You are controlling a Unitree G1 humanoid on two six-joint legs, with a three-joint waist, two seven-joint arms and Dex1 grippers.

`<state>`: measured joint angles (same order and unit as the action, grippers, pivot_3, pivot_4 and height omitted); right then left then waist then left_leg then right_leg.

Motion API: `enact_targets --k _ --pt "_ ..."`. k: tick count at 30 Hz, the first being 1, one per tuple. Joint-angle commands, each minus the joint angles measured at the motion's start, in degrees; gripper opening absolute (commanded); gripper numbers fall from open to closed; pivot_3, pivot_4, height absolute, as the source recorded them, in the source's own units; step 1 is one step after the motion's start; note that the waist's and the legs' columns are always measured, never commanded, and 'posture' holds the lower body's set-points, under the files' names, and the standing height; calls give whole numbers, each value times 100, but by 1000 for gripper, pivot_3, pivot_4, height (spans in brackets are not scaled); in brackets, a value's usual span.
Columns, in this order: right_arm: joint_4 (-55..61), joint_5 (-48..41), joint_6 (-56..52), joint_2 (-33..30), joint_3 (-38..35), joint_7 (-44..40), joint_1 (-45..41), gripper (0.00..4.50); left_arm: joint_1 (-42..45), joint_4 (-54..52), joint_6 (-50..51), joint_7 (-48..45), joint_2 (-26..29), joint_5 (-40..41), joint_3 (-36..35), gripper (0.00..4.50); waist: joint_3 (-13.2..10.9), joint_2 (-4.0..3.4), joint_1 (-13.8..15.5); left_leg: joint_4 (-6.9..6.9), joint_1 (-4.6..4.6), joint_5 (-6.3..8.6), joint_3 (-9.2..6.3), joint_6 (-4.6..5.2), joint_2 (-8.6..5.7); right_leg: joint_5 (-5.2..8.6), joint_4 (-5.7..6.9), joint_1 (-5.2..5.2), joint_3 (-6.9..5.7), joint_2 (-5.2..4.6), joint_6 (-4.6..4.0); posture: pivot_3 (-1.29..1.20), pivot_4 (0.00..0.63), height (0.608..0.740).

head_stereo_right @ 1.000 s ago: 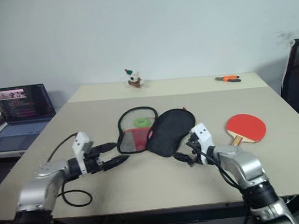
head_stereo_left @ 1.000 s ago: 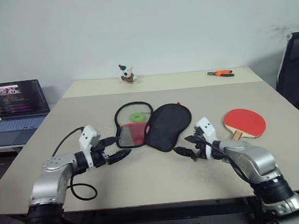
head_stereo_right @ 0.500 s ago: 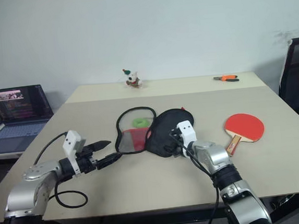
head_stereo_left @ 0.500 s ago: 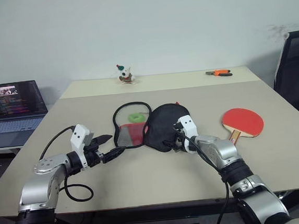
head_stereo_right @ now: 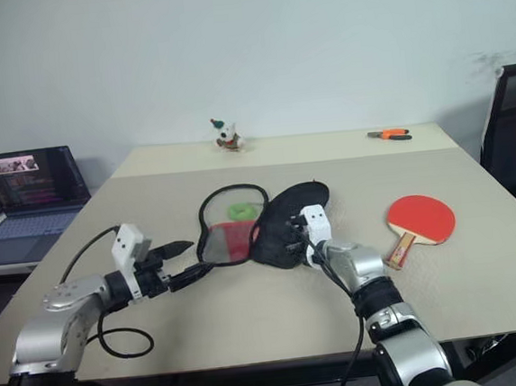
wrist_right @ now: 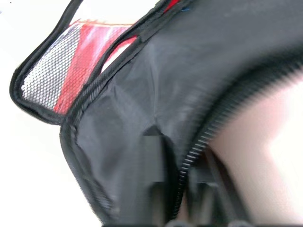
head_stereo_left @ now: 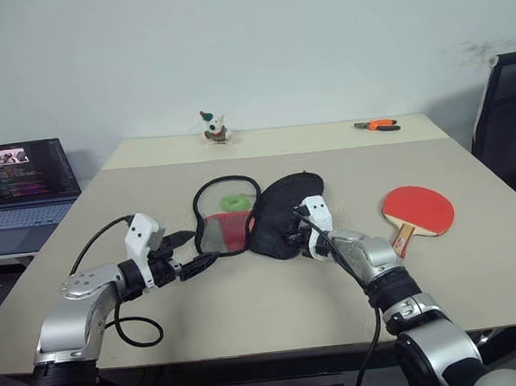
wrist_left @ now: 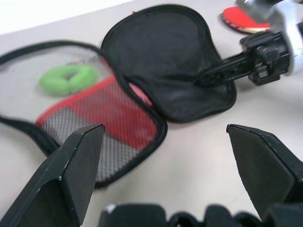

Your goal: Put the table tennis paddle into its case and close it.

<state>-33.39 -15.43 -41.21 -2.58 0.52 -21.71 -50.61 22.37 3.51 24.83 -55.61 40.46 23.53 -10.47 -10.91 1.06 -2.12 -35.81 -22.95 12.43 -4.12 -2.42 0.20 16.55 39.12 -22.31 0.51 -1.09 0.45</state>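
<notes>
- The table tennis paddle (head_stereo_left: 419, 210) lies flat on the tabletop (head_stereo_left: 277, 309), red face up, handle aimed back toward me, well off to the right of the case (head_stereo_left: 258, 215).
- The case lies open at centre: black flap right, red mesh half left.
- My right claw (head_stereo_left: 291, 241) is pinched shut on the flap's near zip edge, between paddle and mesh half.
- My left claw (head_stereo_left: 194, 253) hangs open just beside the mesh half.
- I judge the right arm nearer the paddle.
</notes>
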Motion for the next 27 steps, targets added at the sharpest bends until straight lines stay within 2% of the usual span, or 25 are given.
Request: enact_targets --k 1,12,22,27 --pt "648 -227 -559 -187 -18 -326 68 33 -49 -351 9 41 -12 95 5 4500 0 0 7 0 0 0 0 0 0 0 0 0 1 0 0 0 150 740" --pt "2200 -410 -1877 -1184 145 -894 789 33 13 -443 39 -6 -63 92 169 4500 0 0 21 0 -1 1 8 2 -1 0 -2 0 0 1 1 0 150 740" --pt "2682 -623 -2411 -1984 -108 -1091 1012 33 175 -361 -11 -102 -90 80 389 4500 0 1 24 -1 -2 1 16 2 -2 1 -4 1 1 1 2 0 150 740" --pt "2564 -539 -2376 -1989 -87 -905 1069 33 287 -268 -55 -159 -148 48 493 4500 0 1 25 -1 -1 2 18 4 -1 1 -5 1 4 2 2 0 150 740"
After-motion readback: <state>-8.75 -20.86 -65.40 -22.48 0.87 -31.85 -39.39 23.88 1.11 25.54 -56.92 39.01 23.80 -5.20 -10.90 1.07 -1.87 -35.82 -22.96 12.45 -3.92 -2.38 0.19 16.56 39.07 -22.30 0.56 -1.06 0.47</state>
